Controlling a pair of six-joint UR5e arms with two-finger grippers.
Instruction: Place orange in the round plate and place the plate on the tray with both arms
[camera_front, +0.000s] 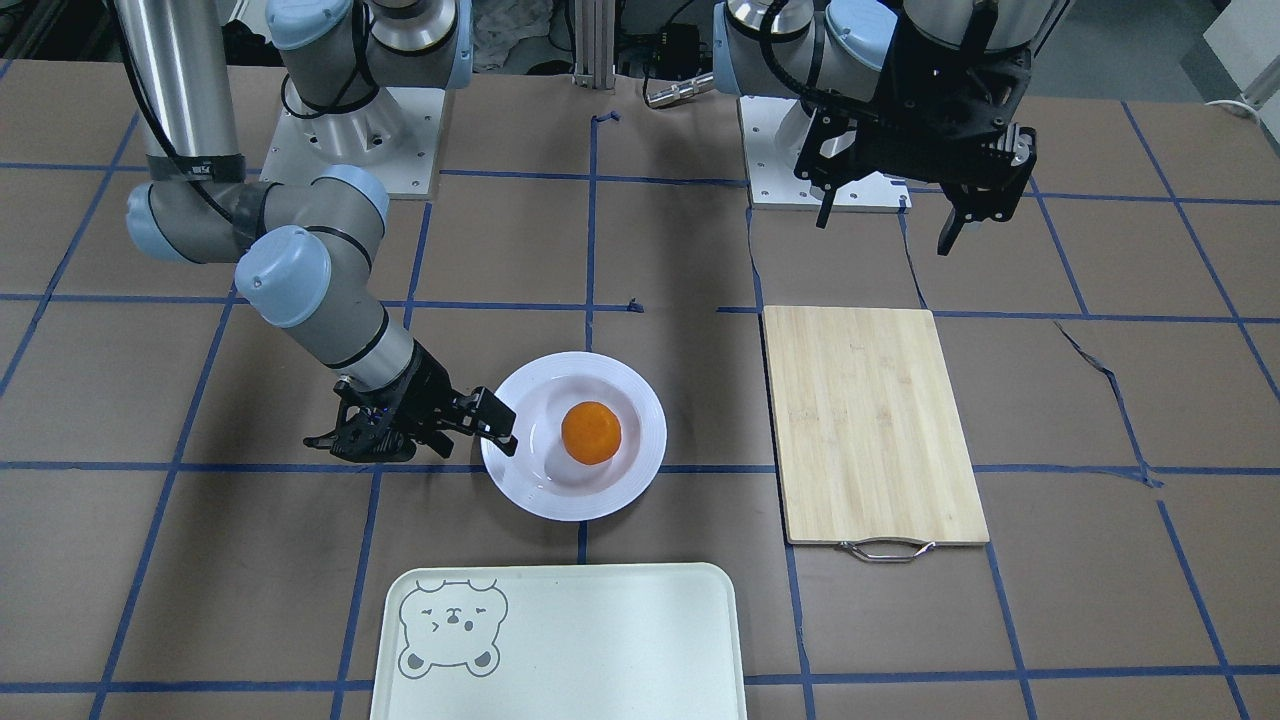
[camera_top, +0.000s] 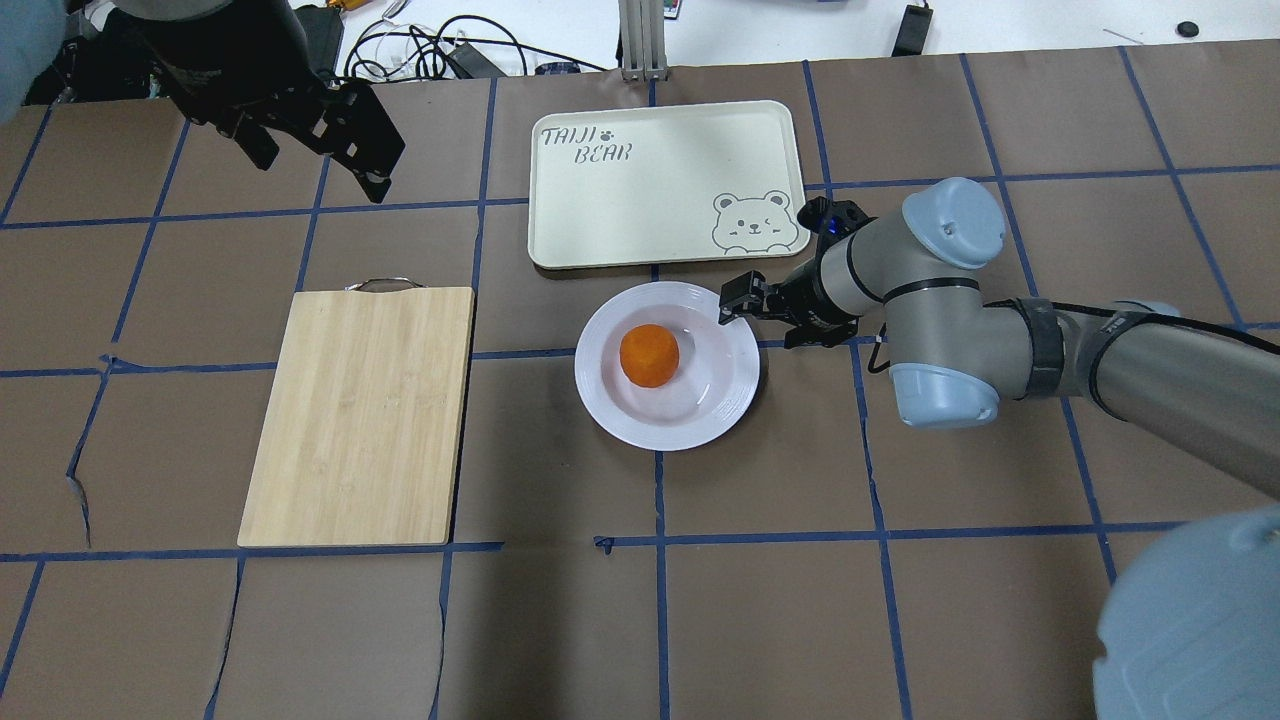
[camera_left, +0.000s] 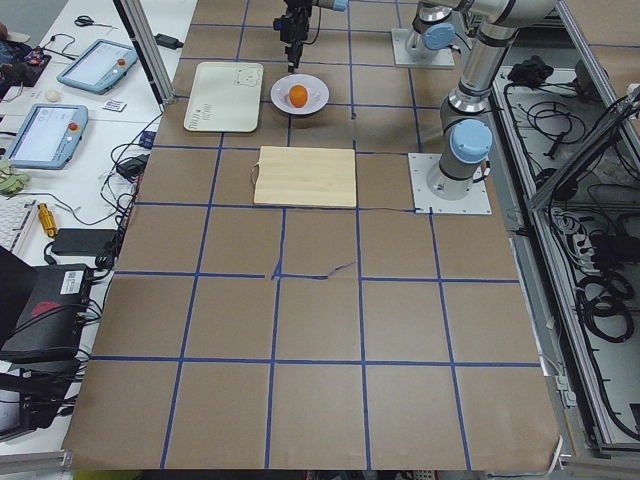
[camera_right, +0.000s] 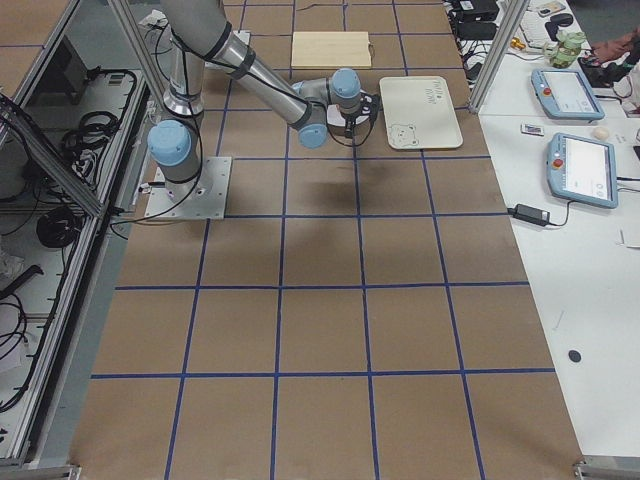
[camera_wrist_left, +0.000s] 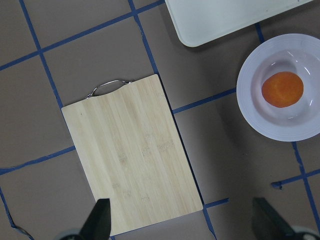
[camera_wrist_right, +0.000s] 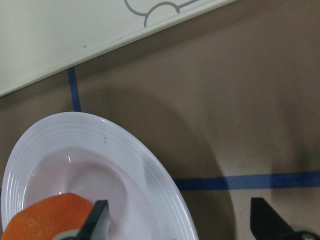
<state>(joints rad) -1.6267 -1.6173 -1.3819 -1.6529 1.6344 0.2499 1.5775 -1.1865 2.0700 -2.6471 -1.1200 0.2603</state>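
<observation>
The orange (camera_front: 591, 432) (camera_top: 649, 355) lies in the sunken centre of the white round plate (camera_front: 645, 420) (camera_top: 610, 400), which rests on the table just short of the tray (camera_front: 600, 640) (camera_top: 660, 180). My right gripper (camera_front: 490, 425) (camera_top: 735, 300) is low at the plate's edge on the side nearest the bear corner. In the right wrist view it (camera_wrist_right: 182, 222) is open, with the ridged rim (camera_wrist_right: 150, 170) between its fingers. My left gripper (camera_front: 885, 230) (camera_top: 320, 170) hangs open and empty, high up near its base, well away from the plate.
A bamboo cutting board (camera_front: 870, 425) (camera_top: 360, 415) with a metal handle lies flat on the robot's left side of the plate. Brown table paper with blue tape lines surrounds everything. Tablets and cables sit beyond the tray's far edge.
</observation>
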